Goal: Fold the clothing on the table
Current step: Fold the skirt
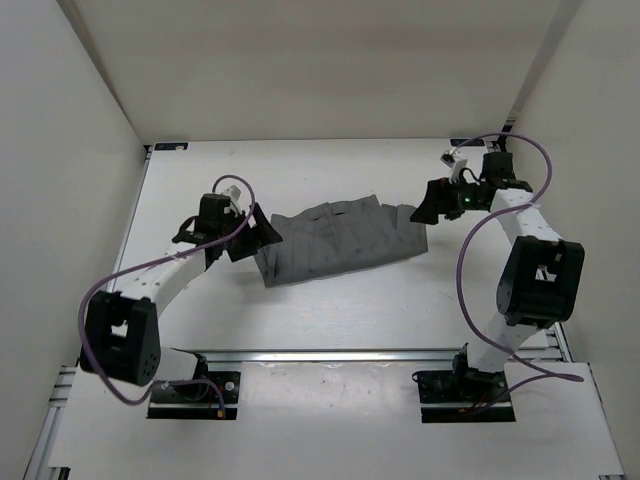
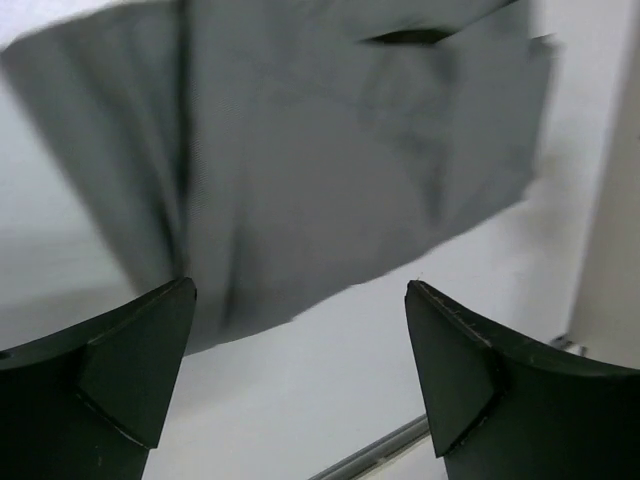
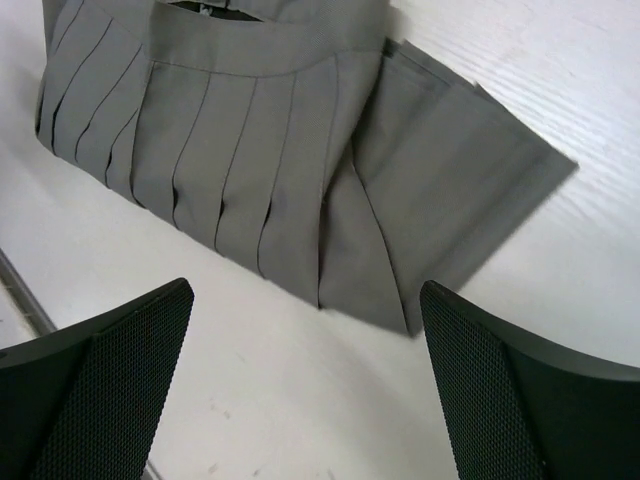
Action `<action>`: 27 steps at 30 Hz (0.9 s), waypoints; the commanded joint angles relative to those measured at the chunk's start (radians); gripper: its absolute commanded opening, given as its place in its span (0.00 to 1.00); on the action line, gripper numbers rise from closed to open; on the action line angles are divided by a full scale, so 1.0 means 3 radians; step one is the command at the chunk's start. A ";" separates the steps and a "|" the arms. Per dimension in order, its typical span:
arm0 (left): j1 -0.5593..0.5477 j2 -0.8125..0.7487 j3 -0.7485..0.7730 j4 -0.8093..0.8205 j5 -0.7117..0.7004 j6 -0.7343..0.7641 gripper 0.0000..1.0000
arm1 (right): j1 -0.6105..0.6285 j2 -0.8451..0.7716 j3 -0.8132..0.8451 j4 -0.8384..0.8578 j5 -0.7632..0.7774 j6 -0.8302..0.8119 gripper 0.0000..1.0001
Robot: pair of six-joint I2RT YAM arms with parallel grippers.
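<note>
Two grippers flank the clothing from above: it lies mid-table, long axis left to right, left gripper at one end, right gripper at the other, equally near. On the left wrist we see wide jaws, empty, cloth ahead. The right wrist shows the same.

We see the clothing lying on the table near its middle, the left gripper at its left end, the right gripper at its right.
</note>
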 commanded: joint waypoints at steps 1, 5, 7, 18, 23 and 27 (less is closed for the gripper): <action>-0.0029 0.0238 0.0202 -0.0321 -0.0211 0.0235 0.94 | 0.0172 0.0080 -0.0080 0.0470 -0.0083 -0.0117 1.00; 0.0088 0.0494 0.0473 -0.0295 -0.0152 0.0260 0.87 | 0.0310 0.0386 0.0143 0.0318 -0.0160 -0.0143 1.00; 0.0139 0.0703 0.0616 -0.0310 -0.0105 0.0306 0.88 | 0.0310 0.0657 0.0507 0.0077 -0.0323 -0.0076 0.97; 0.0160 0.1256 0.0955 -0.0095 -0.0003 0.0321 0.85 | 0.0433 0.1139 0.1040 -0.0017 -0.0043 0.0275 0.99; 0.0272 0.1236 0.0588 0.0195 0.0023 0.0179 0.84 | 0.0204 0.1072 0.0759 -0.0098 0.0024 0.0338 0.99; 0.0369 0.1281 0.0556 0.0216 -0.0044 0.0209 0.84 | -0.0068 0.1001 0.0391 0.0056 -0.0247 0.0737 0.99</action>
